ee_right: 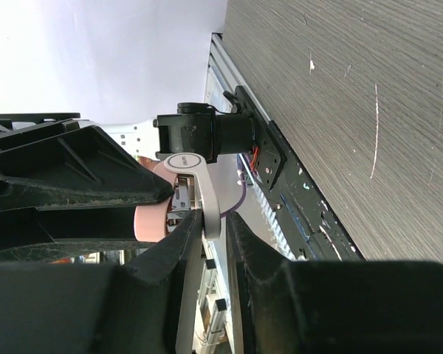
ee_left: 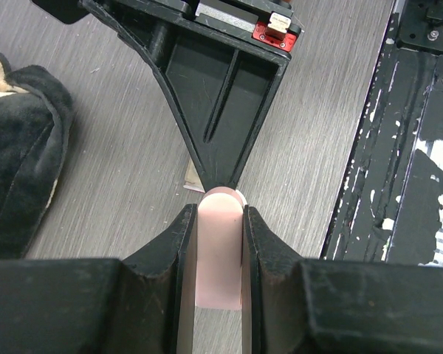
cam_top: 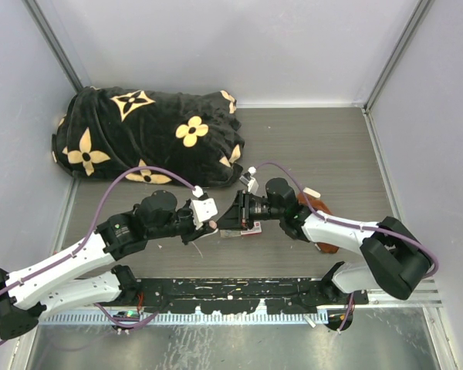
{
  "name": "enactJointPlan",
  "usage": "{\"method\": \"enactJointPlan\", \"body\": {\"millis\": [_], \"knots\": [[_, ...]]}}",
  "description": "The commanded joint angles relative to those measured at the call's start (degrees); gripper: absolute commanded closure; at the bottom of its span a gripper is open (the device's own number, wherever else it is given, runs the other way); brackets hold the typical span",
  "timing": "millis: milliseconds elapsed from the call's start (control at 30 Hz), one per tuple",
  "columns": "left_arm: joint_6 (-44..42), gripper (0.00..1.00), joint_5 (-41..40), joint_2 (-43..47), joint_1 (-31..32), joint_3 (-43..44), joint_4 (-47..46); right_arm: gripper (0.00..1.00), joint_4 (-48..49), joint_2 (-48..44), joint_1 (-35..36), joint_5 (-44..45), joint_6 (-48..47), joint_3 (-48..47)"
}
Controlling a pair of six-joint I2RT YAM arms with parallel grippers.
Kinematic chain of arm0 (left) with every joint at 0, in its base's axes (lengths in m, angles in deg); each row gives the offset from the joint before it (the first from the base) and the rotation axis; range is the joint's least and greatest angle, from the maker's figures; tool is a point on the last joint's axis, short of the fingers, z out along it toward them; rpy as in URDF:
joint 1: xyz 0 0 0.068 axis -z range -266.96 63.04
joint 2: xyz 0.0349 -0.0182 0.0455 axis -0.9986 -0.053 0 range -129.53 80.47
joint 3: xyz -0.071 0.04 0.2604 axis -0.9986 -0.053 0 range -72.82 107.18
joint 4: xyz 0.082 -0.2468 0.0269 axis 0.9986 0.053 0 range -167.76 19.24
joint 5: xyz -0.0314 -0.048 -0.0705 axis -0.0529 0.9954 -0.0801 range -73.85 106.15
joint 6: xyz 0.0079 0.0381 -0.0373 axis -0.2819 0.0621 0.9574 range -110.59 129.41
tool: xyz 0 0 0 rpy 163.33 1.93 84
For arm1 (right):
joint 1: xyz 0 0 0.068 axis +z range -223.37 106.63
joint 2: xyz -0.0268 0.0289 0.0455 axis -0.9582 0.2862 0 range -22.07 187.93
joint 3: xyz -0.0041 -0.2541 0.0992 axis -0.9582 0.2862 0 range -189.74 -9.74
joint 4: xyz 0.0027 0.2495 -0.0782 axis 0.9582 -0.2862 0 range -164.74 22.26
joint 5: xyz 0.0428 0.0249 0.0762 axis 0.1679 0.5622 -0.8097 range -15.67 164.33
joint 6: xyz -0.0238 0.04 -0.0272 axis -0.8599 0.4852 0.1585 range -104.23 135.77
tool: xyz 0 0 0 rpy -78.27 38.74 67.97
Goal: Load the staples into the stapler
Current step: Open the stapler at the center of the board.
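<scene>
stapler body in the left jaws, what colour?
Pale pink. The stapler shows best in the left wrist view.

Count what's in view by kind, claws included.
Stapler: 1
Staple box: 1
Cloths: 2 (flowered black blanket, brown cloth)
Claws: 2 (left claw, right claw)
Total: 6
</scene>
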Motion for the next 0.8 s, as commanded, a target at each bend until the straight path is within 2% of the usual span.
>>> {"method": "enactJointPlan", "body": {"millis": [0,267,400,633,767], "knots": [[-0.64,1.00,-0.31,0.58,0.35,0.51,-5.26,0.73,5.80,0.08,1.45,-4.34,1.67,-2.51],[-0.82,1.00,-0.68,0.99,0.48,0.37,-5.20,0.69,9.32,0.97,1.45,-4.06,3.99,-1.28],[-0.61,1.00,-1.16,1.45,0.50,0.33,-5.38,0.70,10.96,1.59,1.51,-3.66,5.00,-0.44],[0.17,1.00,-3.12,3.35,0.50,-0.51,-6.75,0.81,13.08,1.63,1.47,-3.45,6.53,0.77],[0.18,1.00,-3.09,3.52,0.49,-0.96,-6.92,0.98,18.09,1.60,1.46,-3.39,9.29,1.79]]}}
